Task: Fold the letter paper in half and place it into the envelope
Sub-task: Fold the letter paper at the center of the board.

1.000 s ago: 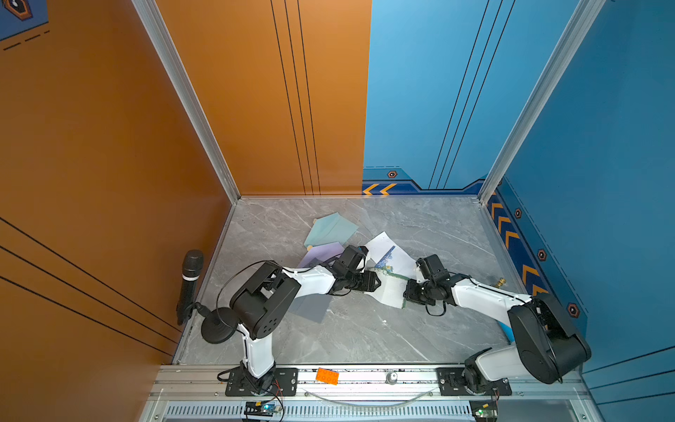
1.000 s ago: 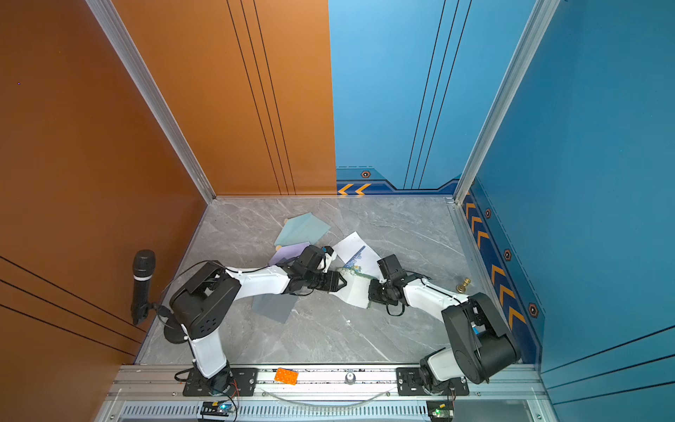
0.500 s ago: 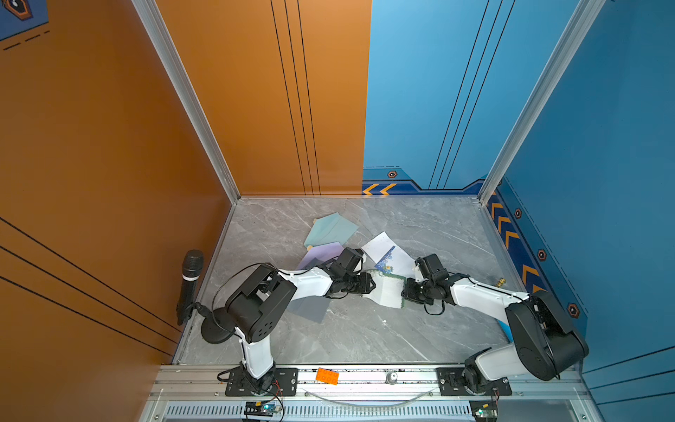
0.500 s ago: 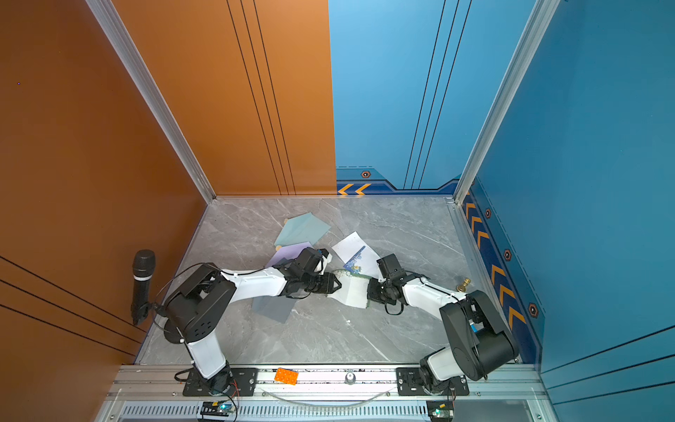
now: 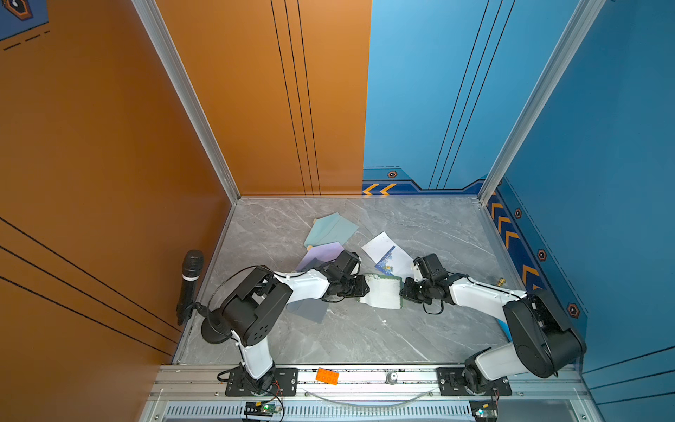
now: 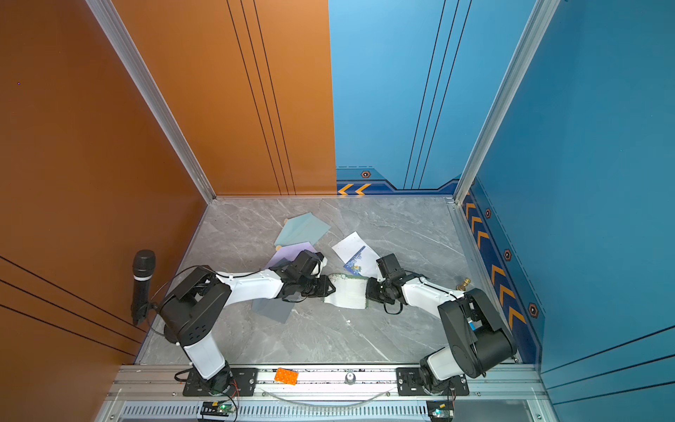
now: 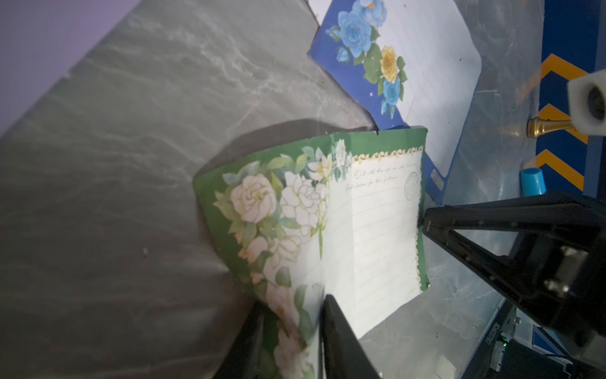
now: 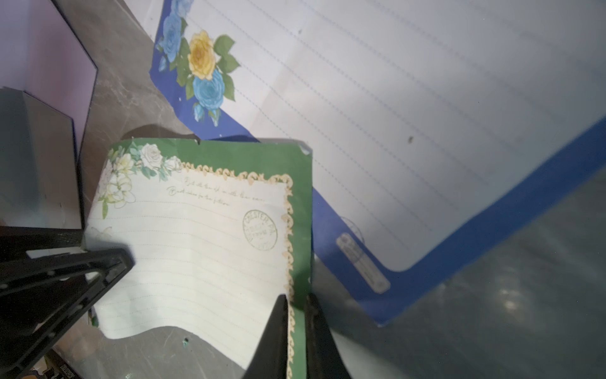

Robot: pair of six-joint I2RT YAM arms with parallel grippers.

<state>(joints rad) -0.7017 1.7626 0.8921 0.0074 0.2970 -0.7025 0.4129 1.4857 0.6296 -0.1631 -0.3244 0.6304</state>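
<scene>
Pinching green floral-bordered lined letter paper (image 8: 196,262) at border: right gripper (image 8: 296,297), jaws narrow. Left gripper (image 7: 292,303) straddles opposite floral edge, jaws partly apart; grip unclear.

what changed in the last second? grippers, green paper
The left gripper backed off slightly toward its own side and narrowed its jaws around the edge of the green paper, which now spreads between both grippers. The right gripper stays shut on the opposite edge. The envelopes and the blue-flowered sheet have not moved.
</scene>
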